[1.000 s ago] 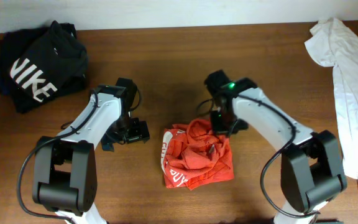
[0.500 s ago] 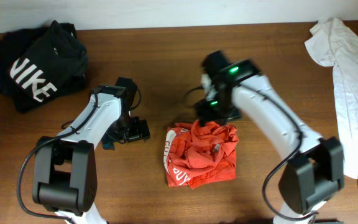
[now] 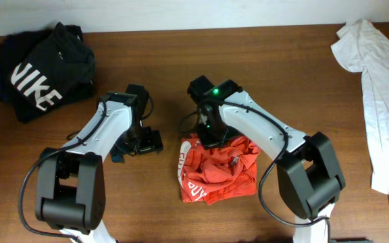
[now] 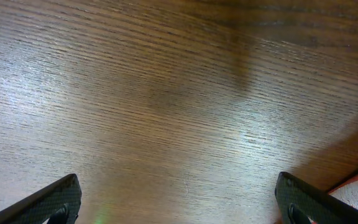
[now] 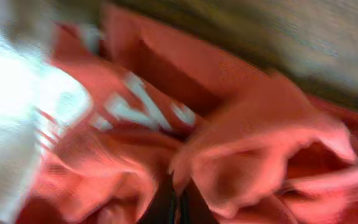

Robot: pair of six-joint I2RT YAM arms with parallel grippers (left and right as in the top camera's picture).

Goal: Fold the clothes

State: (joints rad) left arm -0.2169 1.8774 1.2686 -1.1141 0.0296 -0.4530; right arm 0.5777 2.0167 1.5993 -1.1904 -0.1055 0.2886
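Overhead, things around: You see the red-orange T-shirt (image 3: 218, 170) bunched up near the front edge of the desk (image 3: 181, 61), about the middle. A black top (image 3: 36, 71) lies in the far left corner. A white cloth (image 3: 383, 88) runs down the right edge.
Overhead, arms: Your left gripper (image 3: 144, 143) is over bare wood, just left of the shirt. Your right gripper (image 3: 211, 135) points down onto the shirt's far edge.
Left wrist: The fingers (image 4: 48, 202) are spread wide with nothing between them. A bit of the shirt shows at the lower right, cut off.
Right wrist: All blurry. Red cloth with white lettering (image 5: 129, 102) fills the view. You cannot tell if these fingers are pinching or loose.
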